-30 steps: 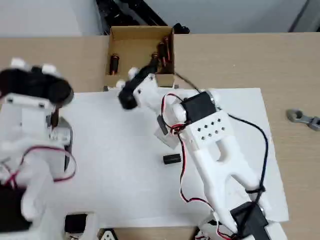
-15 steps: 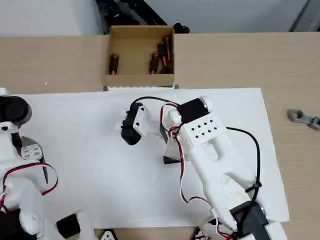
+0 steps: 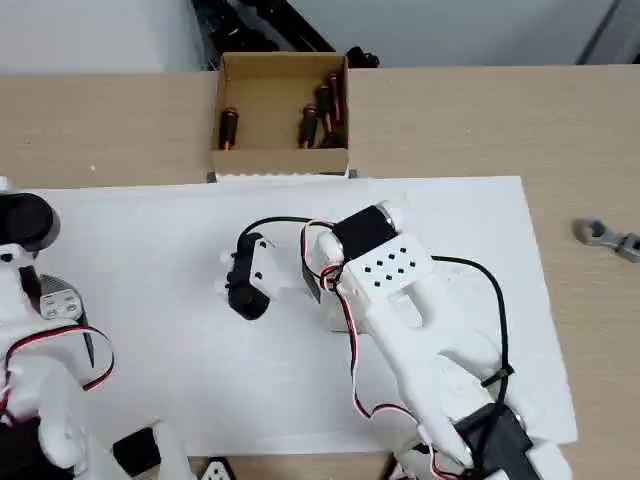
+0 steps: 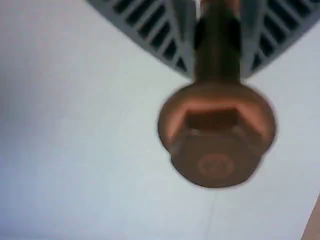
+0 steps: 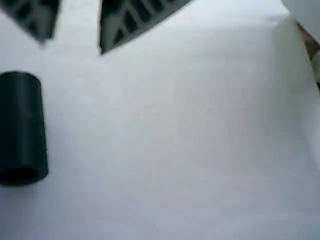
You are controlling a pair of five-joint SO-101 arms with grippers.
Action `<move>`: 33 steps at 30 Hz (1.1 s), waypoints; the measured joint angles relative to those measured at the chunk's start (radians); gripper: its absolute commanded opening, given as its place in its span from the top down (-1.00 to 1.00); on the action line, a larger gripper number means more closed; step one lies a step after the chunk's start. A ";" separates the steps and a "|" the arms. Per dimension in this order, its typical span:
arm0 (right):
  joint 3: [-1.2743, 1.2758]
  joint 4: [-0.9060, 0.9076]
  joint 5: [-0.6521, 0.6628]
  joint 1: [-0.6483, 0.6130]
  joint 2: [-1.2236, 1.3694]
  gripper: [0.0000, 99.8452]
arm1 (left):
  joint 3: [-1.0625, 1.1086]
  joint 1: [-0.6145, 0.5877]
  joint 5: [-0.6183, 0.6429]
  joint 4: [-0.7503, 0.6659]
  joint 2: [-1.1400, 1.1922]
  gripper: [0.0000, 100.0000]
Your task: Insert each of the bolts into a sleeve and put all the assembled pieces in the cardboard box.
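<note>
1. Two arms stand at the near edge of the surface (image 3: pixel 100 120). The left arm (image 3: pixel 40 400) is at the near left corner. The right arm (image 3: pixel 420 320) rises right of the middle and leans in over the white sheet (image 3: pixel 180 230).
2. Left tool (image 4: pixel 215 50): clenched on a copper bolt (image 4: pixel 216 130). The shank sits between the grey jaws and the flanged hex head points toward the wrist camera, above the sheet.
3. Right tool (image 5: pixel 72 45): released, jaws apart, nothing held. It hangs over the sheet near the middle of the surface.
4. One black sleeve (image 5: pixel 20 127) lies on its side on the sheet near the right tool's fingertips, touching neither.
5. Wrench (image 3: pixel 605 237): on bare wood at the right edge, off the sheet.
6. Cardboard box (image 3: pixel 280 160): at the far edge, left of the middle, just beyond the sheet's far border. One assembled piece (image 3: pixel 229 127) lies by its left wall. A cluster of assembled pieces (image 3: pixel 320 110) lies by its right wall, and I cannot count them.
</note>
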 measured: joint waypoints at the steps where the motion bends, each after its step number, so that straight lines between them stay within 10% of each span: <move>1: 0.000 0.000 0.000 0.002 0.000 0.62 | 0.000 0.000 0.000 0.000 0.000 0.99; 33: 0.325 -0.298 0.055 0.000 0.000 0.66 | 0.100 0.000 0.000 0.000 0.002 0.99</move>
